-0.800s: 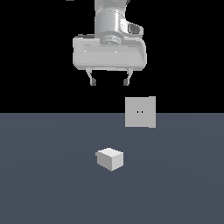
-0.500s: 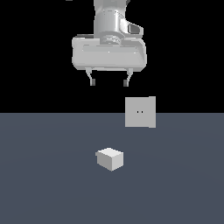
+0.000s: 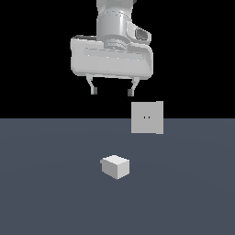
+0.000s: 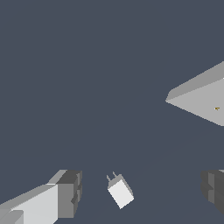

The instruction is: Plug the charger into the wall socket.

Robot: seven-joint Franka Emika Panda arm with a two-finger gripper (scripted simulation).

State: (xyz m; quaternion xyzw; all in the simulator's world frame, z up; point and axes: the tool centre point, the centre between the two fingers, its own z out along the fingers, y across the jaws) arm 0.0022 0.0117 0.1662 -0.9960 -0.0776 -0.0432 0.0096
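Note:
The charger [image 3: 115, 166] is a small white boxy block lying on the dark grey floor, with a tiny nub on its side toward the exterior view's left. In the wrist view the charger [image 4: 120, 191] shows two short prongs. The wall socket [image 3: 147, 117] is a light-grey upright square plate with two small dark holes, behind the charger and toward the exterior view's right; it also shows in the wrist view [image 4: 201, 98]. My gripper [image 3: 112, 92] hangs high above the charger, open and empty. Its fingertips [image 4: 70, 192] flank the charger in the wrist view.
The dark grey floor [image 3: 46, 183] spreads under everything. The background behind it is black.

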